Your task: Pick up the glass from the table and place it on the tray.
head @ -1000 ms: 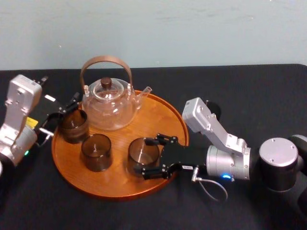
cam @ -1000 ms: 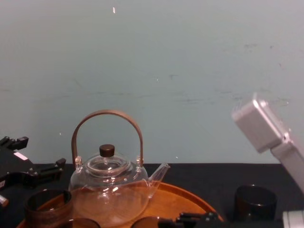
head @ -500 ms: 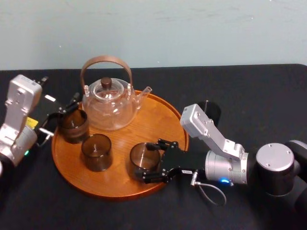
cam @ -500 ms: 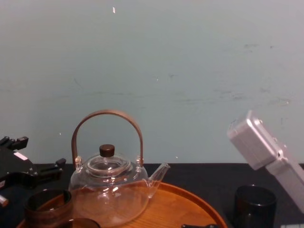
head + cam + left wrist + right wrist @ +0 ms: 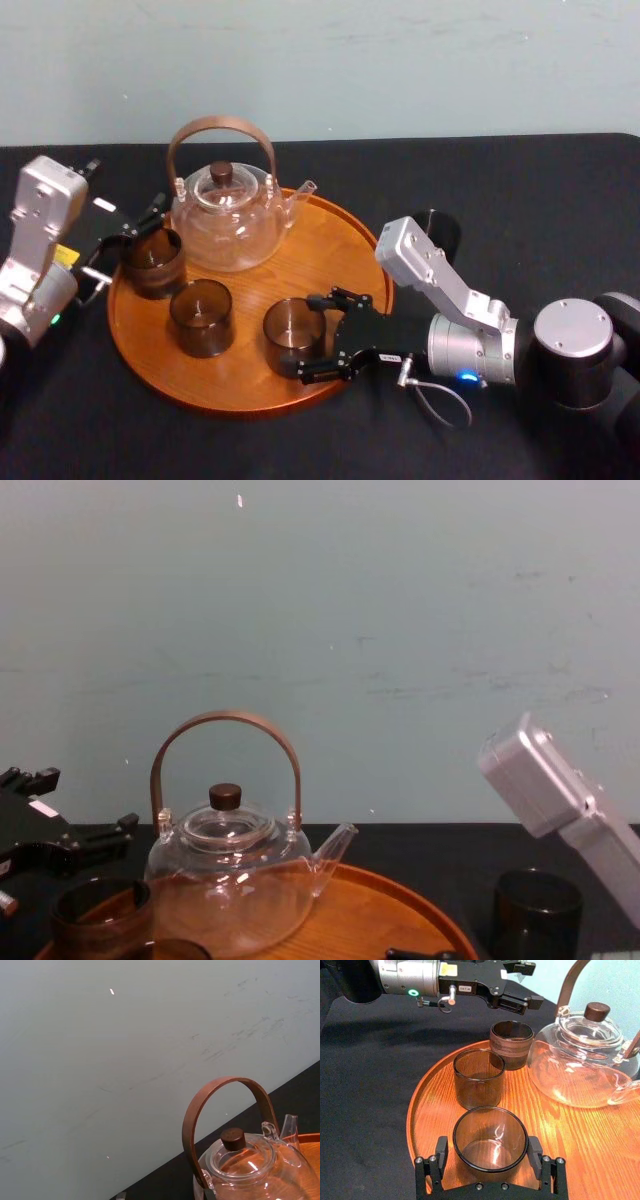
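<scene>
Right tool has dropped and nudged the glass leftward; it now sits on the tray near its front rim, jaws fully open around it, apparently releasing, while the left tool idles open at the tray's left edge.

A robot test bench rather than a home; a black-clothed table stands against a bare, scuffed pale-green wall; a glass teapot sits staged on a wooden tray.
</scene>
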### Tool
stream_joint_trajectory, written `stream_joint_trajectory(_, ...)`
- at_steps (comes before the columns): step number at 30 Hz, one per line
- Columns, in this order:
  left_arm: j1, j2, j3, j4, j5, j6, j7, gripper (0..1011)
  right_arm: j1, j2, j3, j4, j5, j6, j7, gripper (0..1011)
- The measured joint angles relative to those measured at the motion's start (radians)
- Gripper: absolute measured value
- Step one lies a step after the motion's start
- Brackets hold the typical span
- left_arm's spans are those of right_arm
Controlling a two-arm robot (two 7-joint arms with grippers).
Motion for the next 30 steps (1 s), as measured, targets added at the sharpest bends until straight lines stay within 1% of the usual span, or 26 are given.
stream_joint_trajectory(11, 0.0, 0.0, 0.0, 0.0, 0.0, 0.0, 0.0, 1001, 0.0, 0.0, 0.0, 0.0, 0.001, 0.0, 0.001, 1002)
stream_joint_trajectory(16, 0.0, 0.0, 0.0, 0.0, 0.0, 0.0, 0.0, 1001, -0.011, 0.017, 0.016, -0.014, 0.02, -0.004, 0.014, 1002)
stream_joint_trajectory(18, 0.0, 0.0, 0.0, 0.0, 0.0, 0.0, 0.0, 1001, -0.024, 0.038, 0.03, -0.034, 0.035, -0.008, 0.02, 1002)
stream_joint_trajectory(20, 0.0, 0.0, 0.0, 0.0, 0.0, 0.0, 0.0, 1001, -0.029, 0.044, 0.034, -0.041, 0.039, -0.009, 0.021, 1002)
stream_joint_trajectory(22, 0.0, 0.0, 0.0, 0.0, 0.0, 0.0, 0.0, 1001, -0.05, 0.073, 0.051, -0.07, 0.055, -0.011, 0.021, 1002)
stream_joint_trajectory(28, 0.0, 0.0, 0.0, 0.0, 0.0, 0.0, 0.0, 1001, -0.1, 0.131, 0.091, -0.129, 0.083, -0.017, 0.008, 1002)
stream_joint_trajectory(30, 0.0, 0.0, 0.0, 0.0, 0.0, 0.0, 0.0, 1001, -0.123, 0.156, 0.111, -0.153, 0.095, -0.02, -0.002, 1002)
